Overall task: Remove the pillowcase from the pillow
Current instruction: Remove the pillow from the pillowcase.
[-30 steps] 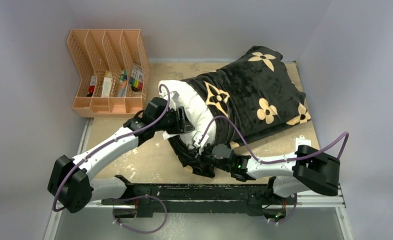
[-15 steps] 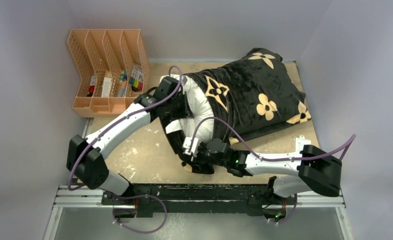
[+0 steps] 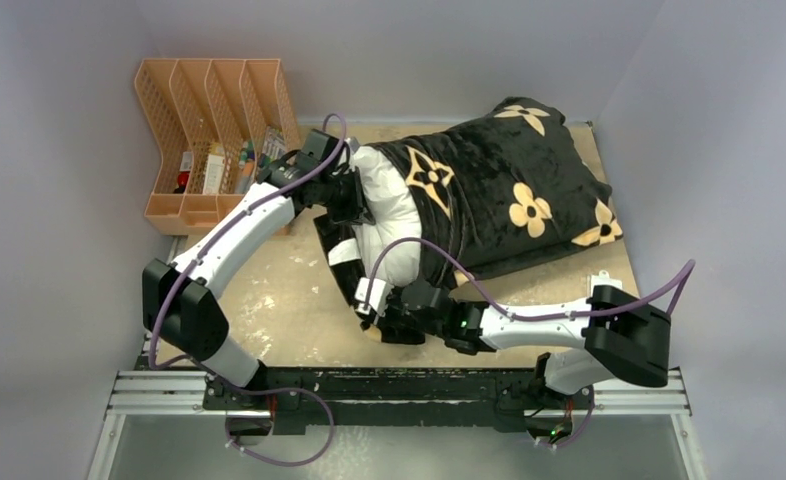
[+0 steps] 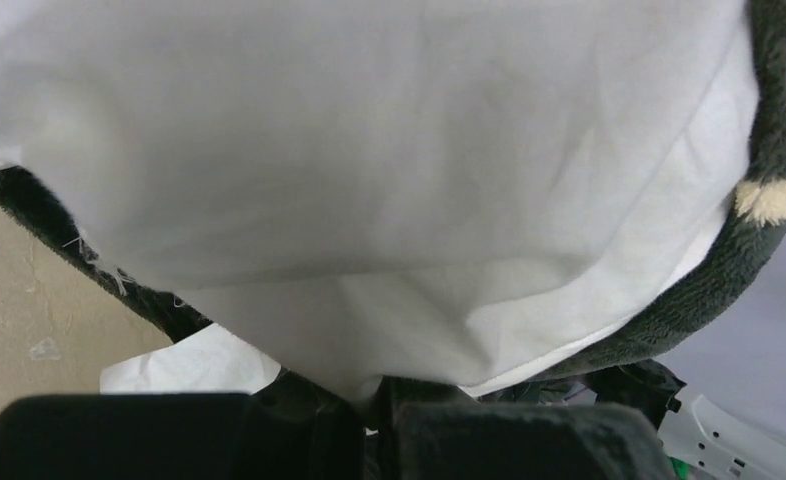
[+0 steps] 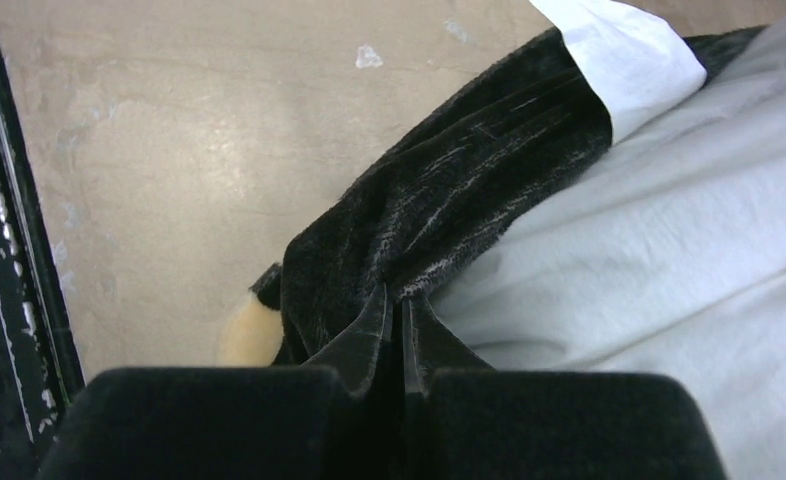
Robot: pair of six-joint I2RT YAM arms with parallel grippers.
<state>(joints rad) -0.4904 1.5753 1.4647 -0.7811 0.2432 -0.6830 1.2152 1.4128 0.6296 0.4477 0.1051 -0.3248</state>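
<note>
At the far left of the worktop [image 3: 269, 300] an orange organiser [image 3: 214, 140] was seen, with the left arm reaching up just beside it. The left fingers [image 3: 357, 200] were clenched on a fold of the pillow [image 3: 389, 205]; in the left wrist view a pinch of white cloth was drawn down between the left fingers [image 4: 374, 420]. The pillow lay across the middle and far right of the worktop. Only its left end was bared, and the rest was sheathed in the pillowcase [image 3: 514, 185]. Toward the near edge the right fingers [image 3: 384, 315] were closed on the bunched open hem of the pillowcase, and in the right wrist view black plush [image 5: 439, 230] was seen gathered into the right fingers [image 5: 401, 385]. The removal was judged to be little more than begun. Several failures were judged possible. The thin white pinch could be lost under load, since little cloth was held. The plush hem could slide out of its grip. If the two holds were not drawn apart, the pillow would probably be dragged along inside its cover instead of being freed. The bared end could also be pushed against the organiser, and the right arm's purple cable [image 3: 409, 245], draped over the pillow, could be caught on the fabric.
</note>
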